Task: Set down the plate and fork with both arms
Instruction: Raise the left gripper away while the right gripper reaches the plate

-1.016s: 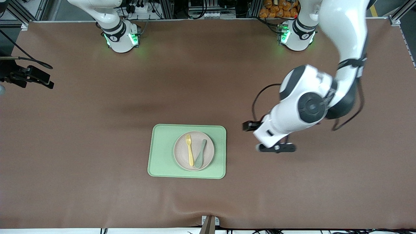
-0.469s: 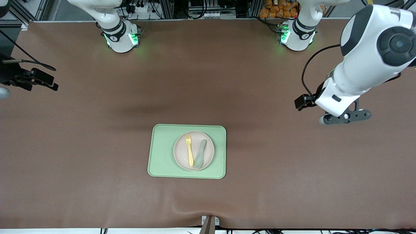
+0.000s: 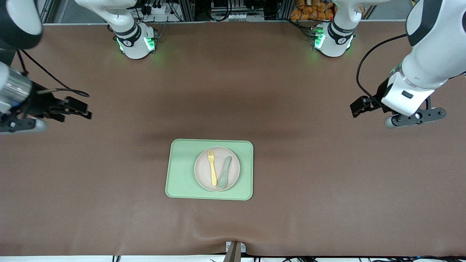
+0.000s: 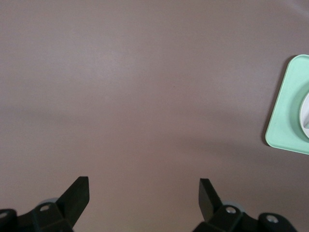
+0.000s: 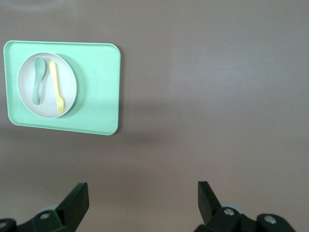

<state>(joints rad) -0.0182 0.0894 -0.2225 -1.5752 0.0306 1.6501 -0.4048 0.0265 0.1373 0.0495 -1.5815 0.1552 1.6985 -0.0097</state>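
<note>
A light green rectangular tray [image 3: 182, 174] lies on the brown table [image 3: 109, 203], toward the near edge. A muted teal-green spoon [image 3: 224, 171] lies above the tray's middle.

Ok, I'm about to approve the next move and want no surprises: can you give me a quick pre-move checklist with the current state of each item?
1. Plate sits flat on the green tray: ok.
2. Fork lies on the plate, beside the teal spoon, the two apart: ok.
3. Left gripper open and holding nothing, over bare table at the left arm's end: ok.
4. Right gripper open and holding nothing, over bare table at the right arm's end: ok.
5. Nothing on the table between either gripper and the tray: ok.
6. Fork's handle raised enough off the plate for fingers to get under: cannot tell.
</note>
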